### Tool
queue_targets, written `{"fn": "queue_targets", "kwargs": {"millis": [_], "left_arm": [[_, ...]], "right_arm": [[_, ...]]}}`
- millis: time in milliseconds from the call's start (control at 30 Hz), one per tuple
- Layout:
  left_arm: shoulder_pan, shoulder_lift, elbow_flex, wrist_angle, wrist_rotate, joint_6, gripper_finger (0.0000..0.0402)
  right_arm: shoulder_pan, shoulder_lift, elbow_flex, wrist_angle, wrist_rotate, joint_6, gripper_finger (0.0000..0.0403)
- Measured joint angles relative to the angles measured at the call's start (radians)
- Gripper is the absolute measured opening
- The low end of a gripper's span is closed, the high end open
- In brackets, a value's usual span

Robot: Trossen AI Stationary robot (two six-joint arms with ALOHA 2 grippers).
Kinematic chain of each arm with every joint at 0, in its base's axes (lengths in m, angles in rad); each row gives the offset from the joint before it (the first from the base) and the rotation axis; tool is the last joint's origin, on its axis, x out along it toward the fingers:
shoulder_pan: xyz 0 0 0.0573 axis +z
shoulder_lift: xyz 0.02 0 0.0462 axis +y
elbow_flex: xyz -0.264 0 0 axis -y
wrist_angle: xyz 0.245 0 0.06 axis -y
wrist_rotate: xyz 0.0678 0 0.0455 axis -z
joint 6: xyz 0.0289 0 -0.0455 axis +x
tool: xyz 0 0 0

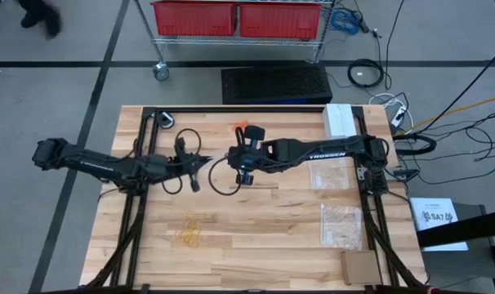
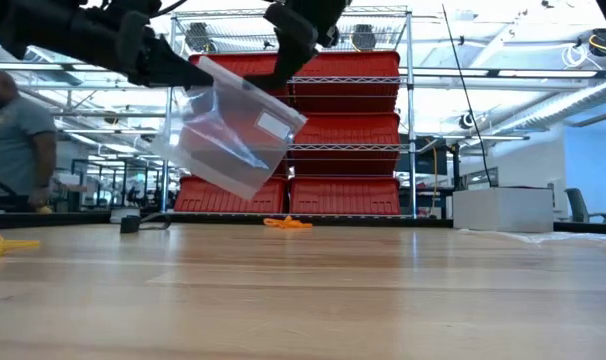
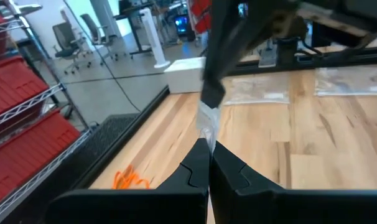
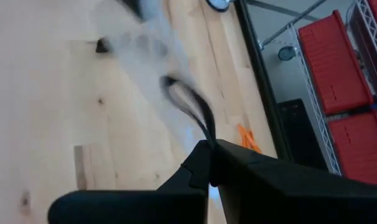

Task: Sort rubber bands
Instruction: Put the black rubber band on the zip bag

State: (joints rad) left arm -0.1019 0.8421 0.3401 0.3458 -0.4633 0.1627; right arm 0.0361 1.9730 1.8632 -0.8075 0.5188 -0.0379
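Both grippers are hanging above the middle of the table (image 1: 256, 245), the left one pinching an edge of one clear plastic bag (image 2: 228, 135) that is dangling between them, the right one holding a dark loop. The left gripper (image 1: 195, 181) is reaching in from the left side with its fingers pressed together on the bag's edge; its wrist view shows the thin film sticking up out of the closed fingertips (image 3: 204, 163). The right gripper (image 1: 242, 171) is coming across from the right side, clamped on the dark loop, and in the low view the left gripper is holding the upper corner while the bag is tilting down toward the right arm. A white label patch is showing on the bag's face. The dark curved loop is appearing near the bag in the right wrist view, possibly black rubber bands (image 4: 188, 99), though the blur is making this hard to confirm.

Orange rubber bands (image 1: 238, 125) are lying in a small heap near the table's far edge, well below both grippers. Pale yellow rubber bands (image 1: 189, 235) are sitting in a loose cluster on the near-left part of the wood. More clear bags (image 1: 341, 224) are lying flat along the right side, near a white box (image 1: 339, 119) at the far-right corner. Beyond the table, red bins (image 2: 345, 195) are filling a wire rack, and a person (image 2: 18, 140) is standing at the left.
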Motion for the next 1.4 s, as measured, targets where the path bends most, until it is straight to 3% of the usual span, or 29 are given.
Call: {"fn": "queue_targets", "kwargs": {"millis": [167, 800, 933, 1267, 1400], "left_arm": [[-0.019, 0.026, 0.023, 0.002, -0.004, 0.0, 0.0], [-0.023, 0.128, 0.061, -0.004, 0.033, 0.002, 0.0], [-0.023, 0.144, 0.073, -0.003, 0.034, 0.002, 0.0], [-0.023, 0.146, 0.075, -0.005, 0.041, 0.002, 0.0], [-0.023, 0.146, 0.075, -0.004, 0.042, 0.002, 0.0]], "right_arm": [[-0.004, 0.009, -0.001, -0.015, -0.011, 0.001, 0.0], [-0.044, 0.009, -0.001, 0.019, -0.297, -0.068, 0.0003], [-0.043, 0.009, -0.001, 0.026, -0.371, -0.081, 0.0024], [-0.044, 0.009, -0.001, -0.01, -0.363, -0.079, 0.0117], [-0.043, 0.009, -0.001, -0.041, -0.363, -0.079, 0.0136]]}}
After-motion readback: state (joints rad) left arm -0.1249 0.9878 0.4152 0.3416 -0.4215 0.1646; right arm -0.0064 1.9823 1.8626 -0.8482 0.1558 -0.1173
